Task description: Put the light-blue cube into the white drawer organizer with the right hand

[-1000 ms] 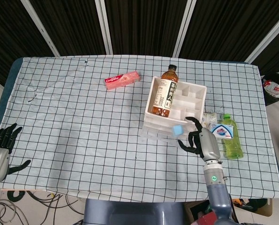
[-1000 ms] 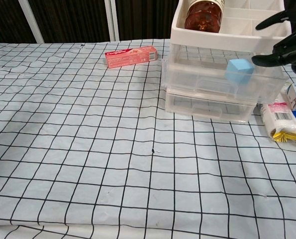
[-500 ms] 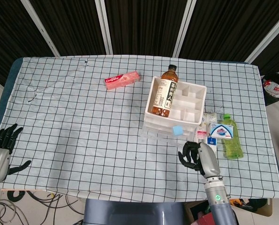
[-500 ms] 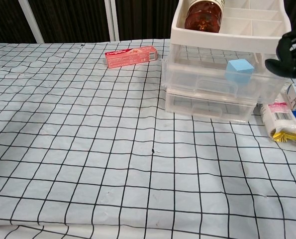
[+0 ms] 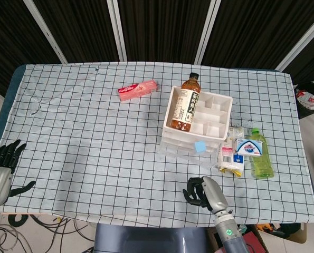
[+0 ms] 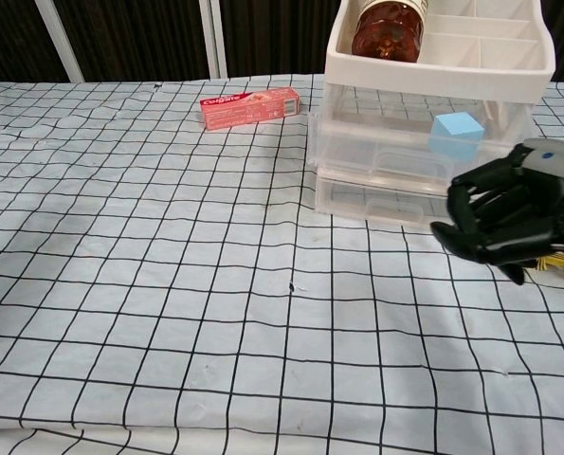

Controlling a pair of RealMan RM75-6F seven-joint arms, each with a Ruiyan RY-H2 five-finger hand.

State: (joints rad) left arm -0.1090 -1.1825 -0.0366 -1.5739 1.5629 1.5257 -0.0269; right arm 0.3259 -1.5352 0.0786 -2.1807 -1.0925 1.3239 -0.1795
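The light-blue cube (image 5: pixel 200 146) (image 6: pixel 456 134) rests at the front of the white drawer organizer (image 5: pixel 224 99) (image 6: pixel 438 78), in the upper clear drawer below the top tray. Nothing touches it. My right hand (image 5: pixel 203 192) (image 6: pixel 509 216) hangs low over the table's front edge, well in front of the organizer. It holds nothing and its fingers are loosely curved and apart. My left hand (image 5: pixel 1 158) sits off the table's front left corner, fingers spread and empty; only the head view shows it.
A brown tea bottle (image 5: pixel 184 105) (image 6: pixel 388 24) stands in the organizer's top tray. A pink toothpaste box (image 5: pixel 138 90) (image 6: pixel 250 106) lies further back on the left. Just right of the organizer lie a green bottle (image 5: pixel 261 158) and small packets (image 5: pixel 231 158).
My right hand has drawn back from the organizer toward the table's front edge and sunk lower, curling its fingers somewhat. The cube stays where it was left. The left hand has not moved.
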